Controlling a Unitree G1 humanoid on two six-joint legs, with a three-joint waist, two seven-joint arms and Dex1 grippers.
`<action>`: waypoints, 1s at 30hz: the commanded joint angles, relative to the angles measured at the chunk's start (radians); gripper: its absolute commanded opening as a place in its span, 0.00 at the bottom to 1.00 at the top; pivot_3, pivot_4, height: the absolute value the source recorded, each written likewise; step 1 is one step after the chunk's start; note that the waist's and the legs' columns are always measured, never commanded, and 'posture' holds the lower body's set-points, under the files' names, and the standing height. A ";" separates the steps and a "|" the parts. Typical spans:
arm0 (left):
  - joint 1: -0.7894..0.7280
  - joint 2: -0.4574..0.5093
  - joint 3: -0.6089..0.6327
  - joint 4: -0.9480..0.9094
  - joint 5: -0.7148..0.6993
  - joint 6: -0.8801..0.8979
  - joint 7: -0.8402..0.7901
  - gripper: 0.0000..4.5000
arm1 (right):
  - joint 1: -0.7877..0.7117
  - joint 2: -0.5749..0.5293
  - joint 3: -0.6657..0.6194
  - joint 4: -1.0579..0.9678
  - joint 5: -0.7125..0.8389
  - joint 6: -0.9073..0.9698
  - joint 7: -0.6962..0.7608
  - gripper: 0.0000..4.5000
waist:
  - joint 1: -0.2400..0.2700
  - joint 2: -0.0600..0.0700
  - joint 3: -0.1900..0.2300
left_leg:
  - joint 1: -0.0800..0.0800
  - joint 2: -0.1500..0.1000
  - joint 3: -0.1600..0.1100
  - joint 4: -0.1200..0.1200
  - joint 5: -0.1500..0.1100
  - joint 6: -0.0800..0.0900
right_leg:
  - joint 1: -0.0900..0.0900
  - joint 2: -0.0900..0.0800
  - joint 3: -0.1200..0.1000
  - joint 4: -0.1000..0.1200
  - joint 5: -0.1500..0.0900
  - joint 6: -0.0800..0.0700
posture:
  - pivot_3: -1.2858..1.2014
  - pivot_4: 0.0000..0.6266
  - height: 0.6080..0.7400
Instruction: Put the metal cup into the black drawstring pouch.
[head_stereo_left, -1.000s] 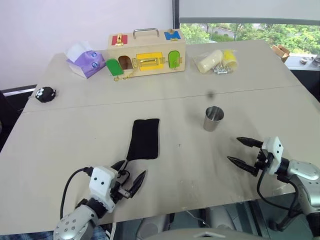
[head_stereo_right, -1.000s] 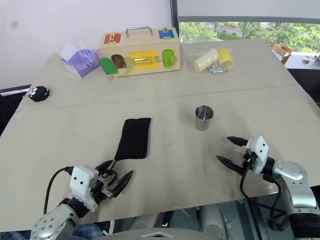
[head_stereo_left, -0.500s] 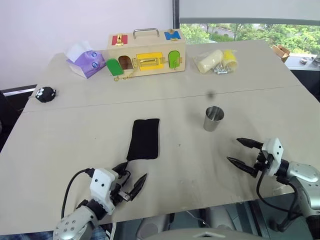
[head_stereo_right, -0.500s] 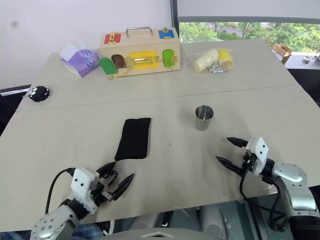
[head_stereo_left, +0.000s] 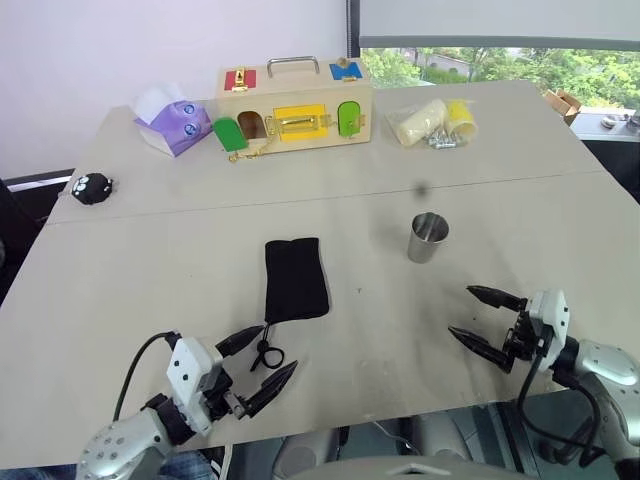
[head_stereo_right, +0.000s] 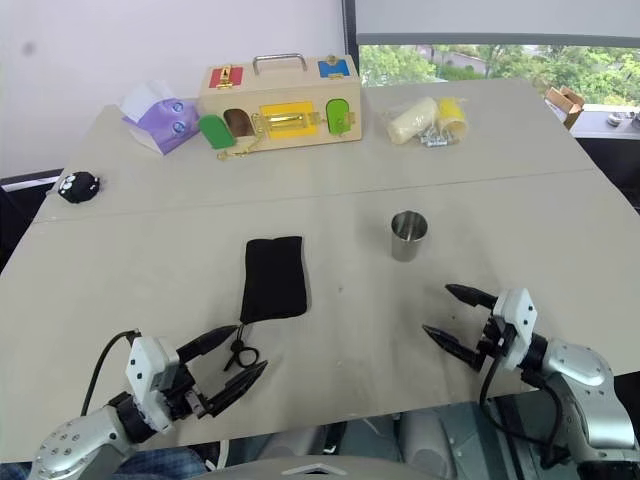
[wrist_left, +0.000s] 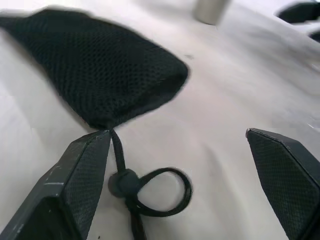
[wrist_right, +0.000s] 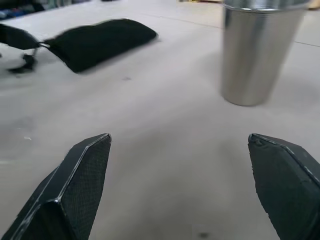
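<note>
Left gripper (head_stereo_left: 257, 361) spread wide, holding nothing, its fingers on either side of the looped cord (wrist_left: 150, 192) at the near end of the black drawstring pouch (head_stereo_left: 294, 279). Right gripper (head_stereo_left: 484, 322) also wide open and empty, aimed towards the metal cup (head_stereo_left: 428, 237). Pouch flat on the table (head_stereo_left: 150, 260), soft mesh fabric, roughly rectangular. Cup upright, well apart from the pouch, shiny smooth steel, slightly tapered.

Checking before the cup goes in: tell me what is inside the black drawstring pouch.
The black drawstring pouch lies flat and closed on the table, so its fabric hides the inside. The metal cup stands upright on the table, apart from the pouch.
</note>
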 joint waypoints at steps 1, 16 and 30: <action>-0.027 0.050 0.067 0.013 -0.033 -0.027 -0.059 1.00 | 0.033 0.002 0.013 -0.097 0.034 -0.002 0.017 0.99 | 0.000 0.000 0.000 | 0.000 0.000 0.000 0.000 0.000 0.000 | 0.000 0.000 0.000 0.000 0.000 0.000 | 0.52 0.24 1.00; -0.225 0.266 0.068 0.066 -0.003 0.028 -0.203 1.00 | 0.084 0.026 0.089 -0.203 -0.018 -0.033 -0.044 0.99 | 0.000 0.000 0.000 | 0.001 0.001 0.000 0.000 0.000 0.000 | 0.000 0.000 -0.003 0.000 0.001 -0.001 | 0.52 0.24 1.00; -0.475 0.197 -0.087 0.263 0.199 -0.053 -0.100 1.00 | 0.126 0.060 0.109 -0.216 -0.057 -0.080 -0.110 0.99 | 0.000 0.001 0.000 | 0.001 0.001 0.000 0.000 0.000 -0.001 | -0.001 0.001 -0.003 0.000 0.003 0.003 | 0.52 0.24 1.00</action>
